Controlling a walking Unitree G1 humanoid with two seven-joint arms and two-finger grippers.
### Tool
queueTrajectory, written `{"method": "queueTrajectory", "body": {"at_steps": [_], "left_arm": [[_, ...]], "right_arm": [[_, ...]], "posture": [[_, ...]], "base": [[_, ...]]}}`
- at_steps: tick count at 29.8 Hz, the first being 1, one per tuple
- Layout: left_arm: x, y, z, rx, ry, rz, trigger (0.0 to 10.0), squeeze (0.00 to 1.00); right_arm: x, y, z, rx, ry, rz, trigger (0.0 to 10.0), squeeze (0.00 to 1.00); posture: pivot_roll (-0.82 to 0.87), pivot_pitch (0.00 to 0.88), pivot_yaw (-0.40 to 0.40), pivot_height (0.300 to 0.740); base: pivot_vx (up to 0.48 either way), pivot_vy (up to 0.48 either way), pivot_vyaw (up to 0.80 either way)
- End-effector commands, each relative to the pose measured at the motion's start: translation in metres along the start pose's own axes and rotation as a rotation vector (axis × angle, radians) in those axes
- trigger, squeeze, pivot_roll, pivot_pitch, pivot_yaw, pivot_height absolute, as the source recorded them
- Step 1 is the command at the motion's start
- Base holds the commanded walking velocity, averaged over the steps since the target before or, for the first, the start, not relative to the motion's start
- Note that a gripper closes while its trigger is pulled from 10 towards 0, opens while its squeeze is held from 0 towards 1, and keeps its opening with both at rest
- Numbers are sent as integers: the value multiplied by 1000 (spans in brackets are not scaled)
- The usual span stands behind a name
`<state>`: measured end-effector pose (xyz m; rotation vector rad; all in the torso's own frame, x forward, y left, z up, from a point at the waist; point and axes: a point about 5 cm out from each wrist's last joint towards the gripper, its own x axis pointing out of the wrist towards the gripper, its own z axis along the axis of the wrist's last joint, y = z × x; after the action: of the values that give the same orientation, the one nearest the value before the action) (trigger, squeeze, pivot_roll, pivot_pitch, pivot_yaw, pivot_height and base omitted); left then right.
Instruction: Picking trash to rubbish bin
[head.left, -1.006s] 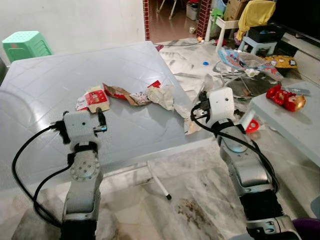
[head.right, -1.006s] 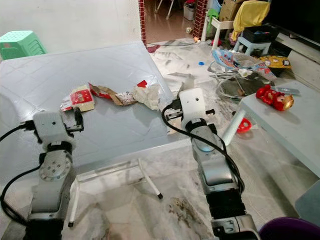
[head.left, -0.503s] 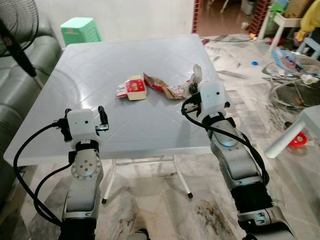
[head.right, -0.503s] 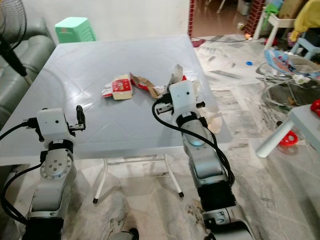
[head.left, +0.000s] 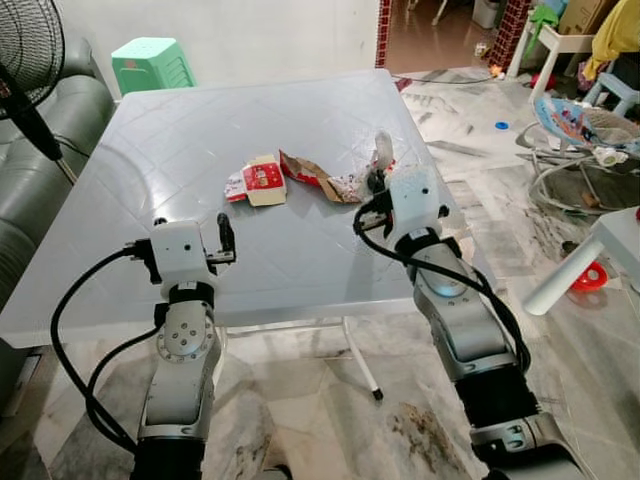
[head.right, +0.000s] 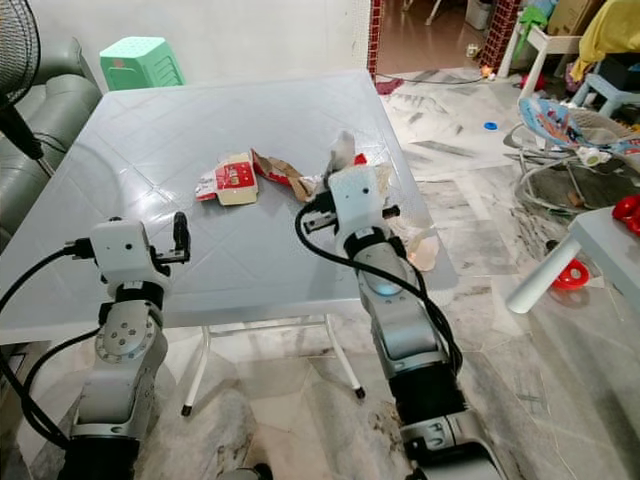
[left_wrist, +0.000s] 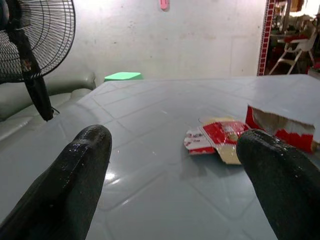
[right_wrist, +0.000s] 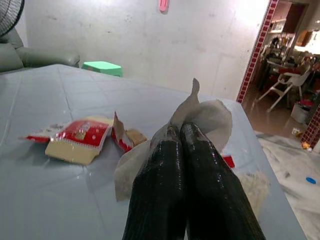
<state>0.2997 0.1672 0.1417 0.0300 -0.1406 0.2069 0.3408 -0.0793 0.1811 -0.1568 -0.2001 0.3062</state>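
Note:
On the grey plastic table (head.left: 170, 140) lie a flattened red and cream carton (head.left: 262, 182) and a torn brown and red wrapper (head.left: 312, 172). My right gripper (right_wrist: 179, 131) hovers over the table's right side, shut on a white crumpled tissue (right_wrist: 212, 115) (head.left: 381, 152) that sticks up past its fingers and past the wrist. The carton (right_wrist: 75, 140) lies to its left. Low over the table's front left, my left gripper (left_wrist: 175, 139) is open with nothing between its fingers, aimed toward the carton (left_wrist: 220, 137).
More crumpled tissue (head.right: 420, 245) lies at the table's right edge. A green stool (head.left: 152, 62) stands beyond the table, with a fan (head.left: 25, 60) and grey sofa (head.left: 40, 130) at left. At right are a baby bouncer (head.left: 590, 110) and a white low table (head.left: 620, 235).
The camera has swung, so the table now lies square in front. Both arms are over the tabletop. The white tissue, flat on the table a second ago, now stands up at my right gripper.

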Motion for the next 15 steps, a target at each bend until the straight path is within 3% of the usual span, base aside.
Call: {"method": "queueTrajectory", "body": {"at_steps": [1, 15], "left_arm": [[3, -1, 3, -11, -9, -6, 10000, 0], [5, -6, 3, -29, -6, -25, 10000, 0]], "right_arm": [[2, 3, 3, -7, -14, 8, 0, 0], [1, 5, 3, -15, -27, 16, 0, 0]], "posture": [[52, 42, 1, 740], [52, 37, 3, 740]], "base": [[480, 0, 0], [478, 0, 0]]}}
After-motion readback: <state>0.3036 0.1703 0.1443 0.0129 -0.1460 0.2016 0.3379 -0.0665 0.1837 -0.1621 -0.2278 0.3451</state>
